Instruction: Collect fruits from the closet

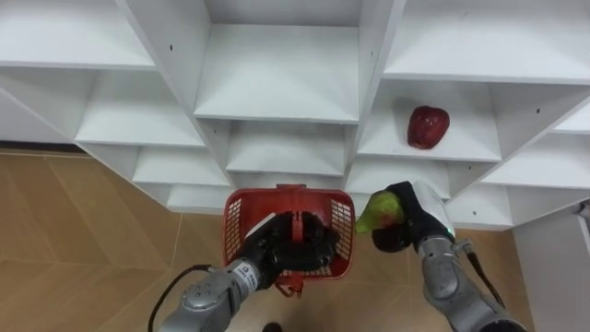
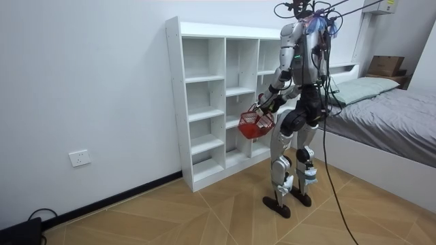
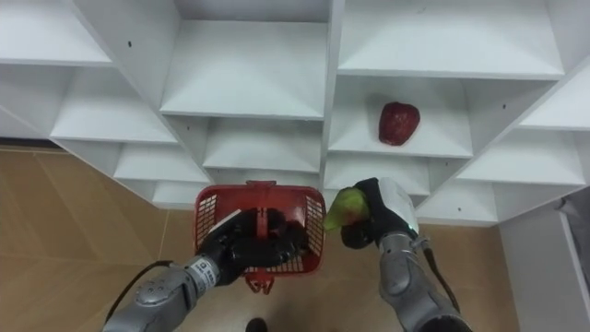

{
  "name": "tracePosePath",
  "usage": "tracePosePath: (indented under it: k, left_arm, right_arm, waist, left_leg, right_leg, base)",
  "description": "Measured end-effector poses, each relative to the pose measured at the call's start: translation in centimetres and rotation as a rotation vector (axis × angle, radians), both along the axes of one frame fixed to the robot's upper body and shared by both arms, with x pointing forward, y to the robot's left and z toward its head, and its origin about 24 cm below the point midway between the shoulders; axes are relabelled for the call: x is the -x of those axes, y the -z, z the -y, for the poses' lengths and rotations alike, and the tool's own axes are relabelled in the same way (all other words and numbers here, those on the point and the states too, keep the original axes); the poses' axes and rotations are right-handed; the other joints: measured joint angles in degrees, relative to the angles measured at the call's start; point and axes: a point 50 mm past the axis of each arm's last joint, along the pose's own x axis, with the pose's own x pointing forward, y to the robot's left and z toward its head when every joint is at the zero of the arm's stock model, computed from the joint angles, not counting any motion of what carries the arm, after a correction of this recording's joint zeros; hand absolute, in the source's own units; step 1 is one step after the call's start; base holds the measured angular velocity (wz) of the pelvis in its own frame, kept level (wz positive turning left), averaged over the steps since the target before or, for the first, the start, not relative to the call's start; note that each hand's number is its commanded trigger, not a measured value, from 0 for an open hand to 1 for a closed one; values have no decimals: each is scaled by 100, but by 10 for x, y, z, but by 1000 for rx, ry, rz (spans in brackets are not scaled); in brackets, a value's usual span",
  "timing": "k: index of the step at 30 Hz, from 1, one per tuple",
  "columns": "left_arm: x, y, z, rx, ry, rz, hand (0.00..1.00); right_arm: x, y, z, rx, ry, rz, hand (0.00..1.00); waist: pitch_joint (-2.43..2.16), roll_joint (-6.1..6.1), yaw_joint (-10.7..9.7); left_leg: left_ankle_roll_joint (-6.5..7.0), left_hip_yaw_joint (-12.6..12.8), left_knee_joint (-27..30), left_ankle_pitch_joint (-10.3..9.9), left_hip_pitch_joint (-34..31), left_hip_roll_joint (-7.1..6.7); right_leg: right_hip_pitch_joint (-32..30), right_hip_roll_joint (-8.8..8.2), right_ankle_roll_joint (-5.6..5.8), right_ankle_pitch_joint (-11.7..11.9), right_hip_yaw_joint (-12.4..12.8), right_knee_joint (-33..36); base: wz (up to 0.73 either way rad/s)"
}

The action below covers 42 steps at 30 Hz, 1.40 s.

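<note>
Held items: red plastic mesh basket (image 1: 289, 231), its handle clasped by the curled fingers of the left hand (image 1: 277, 249). Green pear-like fruit (image 1: 372, 218) clamped in the right hand (image 1: 410, 221), just beside the basket's right rim and not over it.

Remaining: dark red round fruit (image 1: 428, 126) on a right-column shelf.

Risk: released here, the green fruit would likely miss the basket and drop. A one-handed basket may tilt.

Setting: white open-shelf closet (image 1: 277, 83) with smooth boards; herringbone wood floor (image 1: 83, 240); grey bed (image 2: 395, 116) behind the standing robot.

Bright, even indoor light; soft shadows
</note>
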Motion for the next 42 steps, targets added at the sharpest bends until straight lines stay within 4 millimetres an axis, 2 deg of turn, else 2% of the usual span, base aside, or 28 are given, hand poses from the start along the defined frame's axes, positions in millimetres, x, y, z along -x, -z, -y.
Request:
tracePosePath:
  k: [9,16,42]
  left_arm:
    - [0,0,2,4,3,0,100]
    - [2,1,6,4,28,-4,100]
    - [4,1,10,8,59,-5,100]
  right_arm:
    - [0,3,1,9,11,-21,100]
    - [-3,4,-7,-11,13,-25,100]
    - [-5,2,-11,-18,-4,-14,100]
  waist:
    - [5,63,0]
    - [5,61,-6]
    - [9,54,-8]
  left_leg:
    - [0,-2,-22,0,8,-2]
    - [0,4,-30,1,27,-5]
    - [0,30,-50,2,50,-2]
  right_leg:
    - [-4,0,0,0,6,-2]
    - [9,-4,0,0,5,4]
    - [9,7,1,2,48,-1]
  base:
    - [0]
    - [0]
    - [0]
